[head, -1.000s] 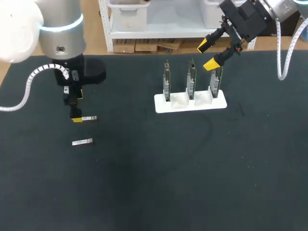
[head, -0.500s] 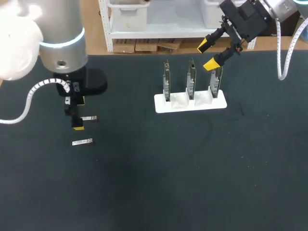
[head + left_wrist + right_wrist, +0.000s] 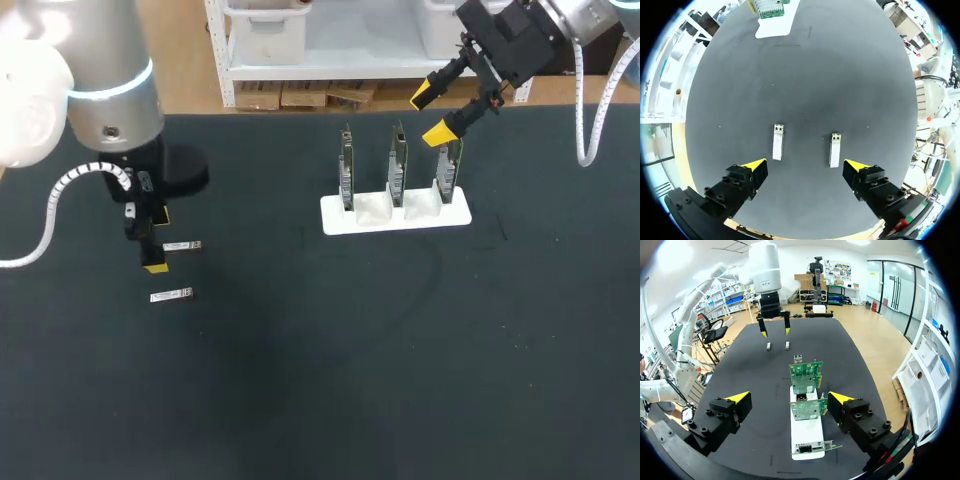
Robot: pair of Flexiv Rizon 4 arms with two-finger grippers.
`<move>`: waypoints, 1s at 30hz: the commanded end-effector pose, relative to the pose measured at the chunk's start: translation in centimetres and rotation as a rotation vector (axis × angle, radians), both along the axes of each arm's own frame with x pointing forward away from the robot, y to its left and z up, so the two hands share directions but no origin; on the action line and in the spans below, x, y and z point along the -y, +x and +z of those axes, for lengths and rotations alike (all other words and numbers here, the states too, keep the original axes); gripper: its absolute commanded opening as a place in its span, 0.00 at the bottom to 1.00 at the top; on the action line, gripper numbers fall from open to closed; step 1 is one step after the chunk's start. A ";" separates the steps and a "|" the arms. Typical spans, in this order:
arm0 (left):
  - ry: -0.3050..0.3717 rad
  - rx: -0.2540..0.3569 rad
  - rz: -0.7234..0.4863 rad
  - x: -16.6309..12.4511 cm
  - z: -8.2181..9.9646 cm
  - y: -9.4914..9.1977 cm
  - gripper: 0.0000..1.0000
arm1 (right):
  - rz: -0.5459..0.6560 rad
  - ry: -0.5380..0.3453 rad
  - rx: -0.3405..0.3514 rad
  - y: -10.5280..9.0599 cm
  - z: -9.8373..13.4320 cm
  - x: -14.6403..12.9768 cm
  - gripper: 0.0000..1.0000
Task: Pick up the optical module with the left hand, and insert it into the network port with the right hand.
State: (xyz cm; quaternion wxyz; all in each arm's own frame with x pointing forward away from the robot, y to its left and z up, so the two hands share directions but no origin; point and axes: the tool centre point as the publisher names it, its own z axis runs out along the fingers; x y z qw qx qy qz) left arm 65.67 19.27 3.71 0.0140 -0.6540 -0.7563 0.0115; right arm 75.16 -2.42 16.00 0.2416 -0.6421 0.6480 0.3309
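Observation:
Two small silver optical modules lie on the black table at the left, one [image 3: 182,245] farther back and one [image 3: 170,295] nearer the front. My left gripper [image 3: 157,242] hangs open just left of the rear one. In the left wrist view both modules [image 3: 778,148] [image 3: 834,149] lie flat, side by side, just ahead of the open left gripper [image 3: 805,165], touching neither finger. A white rack [image 3: 335,218] holds three upright green network cards [image 3: 397,165]. My right gripper [image 3: 431,114] is open, raised above the rightmost card. In its own view the right gripper [image 3: 789,397] looks down over the cards [image 3: 808,407].
The white rack [image 3: 807,429] stands at the table's back middle. The black mat [image 3: 330,370] stretches bare in front of it and to the right. My left arm [image 3: 771,300] shows at the far end in the right wrist view.
My left arm has lowered its gripper toward the table, beside the rear module. The right arm and both modules have not moved.

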 end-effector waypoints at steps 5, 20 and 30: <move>-0.002 -0.009 0.002 0.0 -1.3 1.0 1.00 | -0.004 0.000 0.003 -0.2 0.0 0.0 1.00; -0.018 0.010 0.016 0.0 -2.7 2.7 1.00 | -0.004 0.000 0.003 -0.2 0.0 0.0 1.00; -0.026 0.011 0.025 -0.1 -3.2 3.2 1.00 | -0.004 0.000 0.003 -0.2 0.0 0.0 1.00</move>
